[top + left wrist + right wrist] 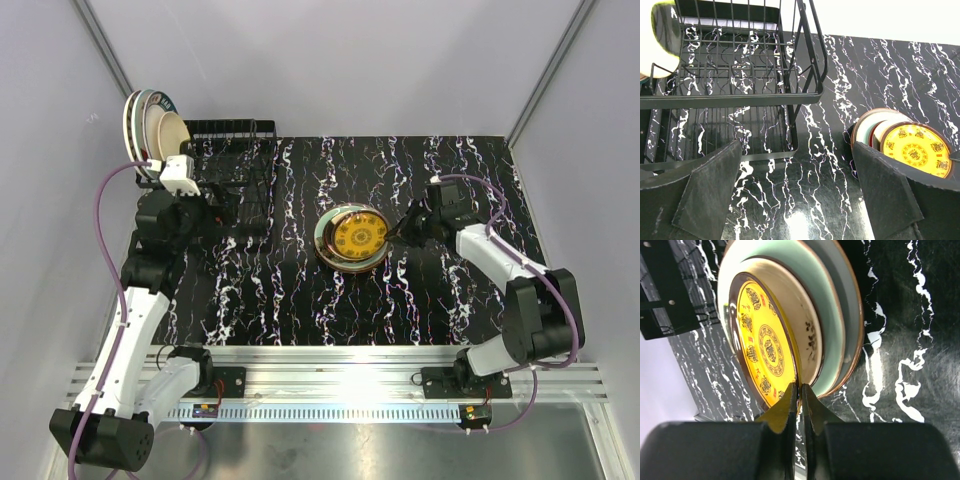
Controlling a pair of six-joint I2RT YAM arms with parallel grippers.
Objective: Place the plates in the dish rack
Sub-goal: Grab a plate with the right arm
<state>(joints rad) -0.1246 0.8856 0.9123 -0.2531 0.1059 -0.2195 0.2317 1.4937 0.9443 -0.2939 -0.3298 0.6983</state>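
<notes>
A stack of plates (330, 250) lies mid-table, with a yellow plate (358, 235) (762, 345) on top. Under it are a cream plate (802, 325) and a pale green plate (827, 305). My right gripper (402, 228) (801, 390) is shut on the yellow plate's right rim, one finger above it and one below. The black wire dish rack (235, 160) (740, 97) stands at the back left, with several plates (150, 120) upright at its left end. My left gripper (222, 215) (797, 200) hangs open just in front of the rack with nothing between its fingers.
The tabletop (300, 300) is black marble-patterned. White walls close in the back and both sides. A metal rail (330, 375) with both arm bases runs along the near edge. The rack's front wire wall (805, 75) stands close ahead of my left fingers.
</notes>
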